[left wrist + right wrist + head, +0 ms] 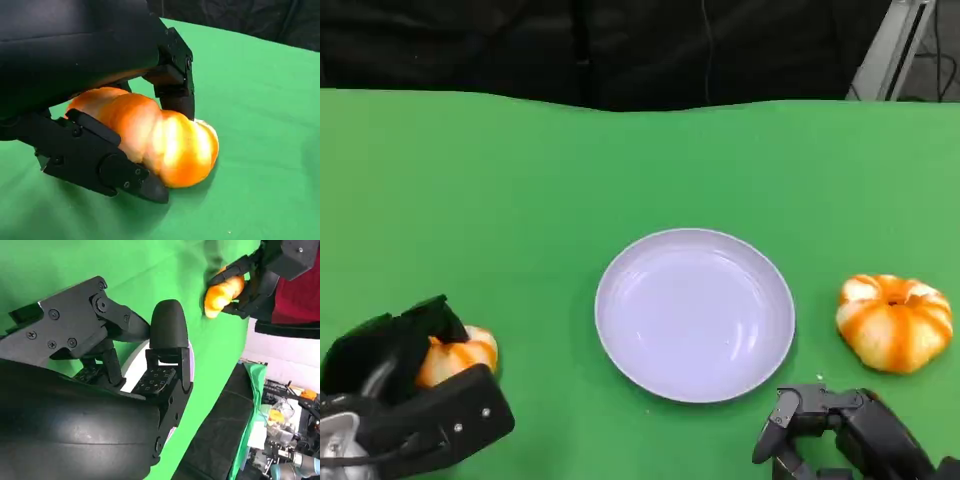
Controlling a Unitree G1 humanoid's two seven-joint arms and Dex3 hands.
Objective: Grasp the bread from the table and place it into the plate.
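Observation:
An orange, lobed bread (460,357) lies on the green table at the near left. My left hand (405,400) grips it, with black fingers (172,87) pressed on both sides of the bread (165,145), which still touches the cloth. The white round plate (695,315) stands bare in the middle of the table, to the right of this bread. My right hand (840,435) hovers near the front edge just below the plate's right rim, fingers closed and holding nothing. The right wrist view shows a sliver of the plate (135,365) and, further off, the held bread (222,292).
A second orange, pumpkin-shaped bread (894,320) sits on the table right of the plate, just beyond my right hand. The green table (520,180) ends at a dark backdrop along its far edge. A metal frame (895,45) stands at the back right.

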